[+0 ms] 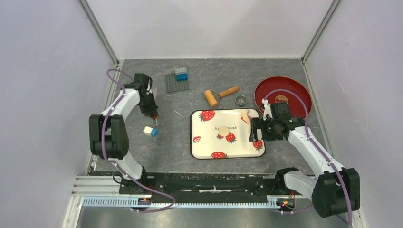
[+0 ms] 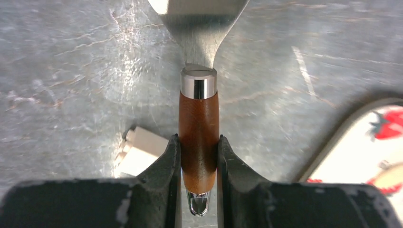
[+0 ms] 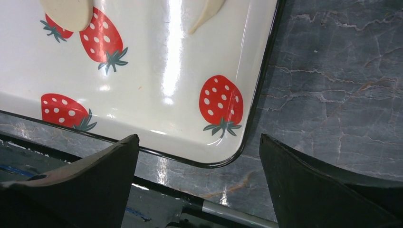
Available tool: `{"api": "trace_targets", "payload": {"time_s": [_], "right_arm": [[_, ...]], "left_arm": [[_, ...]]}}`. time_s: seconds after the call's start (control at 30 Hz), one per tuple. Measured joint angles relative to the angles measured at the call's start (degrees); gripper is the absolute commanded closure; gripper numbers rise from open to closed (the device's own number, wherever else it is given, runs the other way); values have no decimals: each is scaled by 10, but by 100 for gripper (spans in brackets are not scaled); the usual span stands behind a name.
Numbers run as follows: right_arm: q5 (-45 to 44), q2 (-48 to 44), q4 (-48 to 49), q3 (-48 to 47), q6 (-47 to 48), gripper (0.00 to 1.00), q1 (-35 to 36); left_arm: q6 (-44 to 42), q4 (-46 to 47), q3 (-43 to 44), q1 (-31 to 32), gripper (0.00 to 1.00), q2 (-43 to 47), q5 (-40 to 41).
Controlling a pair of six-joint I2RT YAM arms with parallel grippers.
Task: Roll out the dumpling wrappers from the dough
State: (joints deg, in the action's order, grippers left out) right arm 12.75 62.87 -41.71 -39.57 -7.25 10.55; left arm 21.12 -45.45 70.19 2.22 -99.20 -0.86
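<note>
The dough point(image 1: 223, 128) lies as a flat, roundish pale patch near the middle of the tray point(image 1: 206, 130), next to a strawberry print. A second dough piece point(image 1: 244, 114), smaller and less regular, sits by the tray's far right corner. In the right wrist view both pieces show only in part at the top edge, over the glossy white tray floor.

The right end effector point(image 1: 256, 129) hovers over the tray's right side with its fingers point(image 3: 90, 185) spread wide and nothing between them. Below them is the tray's near right corner with one strawberry print.

Beyond the tray on the counter point(image 1: 180, 137) lie the roller point(image 1: 218, 95) and, just to its right, the small metal ring point(image 1: 241, 100). A red plate point(image 1: 283, 97) sits at the far right. A grey baseplate point(image 1: 177, 83) with a blue brick on it lies at the far left.

The left end effector point(image 1: 153, 114) is well to the left of the tray, pointed down at the counter. Its fingers point(image 2: 168, 166) are pinched on the brown wooden handle of a scraper point(image 2: 198, 118), whose steel blade lies ahead of them. A small white and blue block point(image 1: 150, 131) sits just beside it on the counter.
</note>
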Motion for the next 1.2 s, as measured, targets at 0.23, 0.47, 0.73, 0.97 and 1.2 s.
{"api": "trace_targets", "payload": {"time_s": [0.23,0.47,0.73,0.97,1.2], "right_arm": [[-8,-30,-31,-30,5,2,0],[0,-45,-48,-56,5,2,0],[34,-50,-69,-83,5,2,0],[118,-50,-69,-102,5,2,0],[236,-48,-44,-113,-3,2,0]], "left_arm": [[-34,30,-40,0,98,227,-63],[-80,118,-141,1,98,352,-221],[-183,167,-238,42,98,434,-360],[-273,158,-246,205,98,434,-318],[-298,130,-247,335,98,405,-198]]}}
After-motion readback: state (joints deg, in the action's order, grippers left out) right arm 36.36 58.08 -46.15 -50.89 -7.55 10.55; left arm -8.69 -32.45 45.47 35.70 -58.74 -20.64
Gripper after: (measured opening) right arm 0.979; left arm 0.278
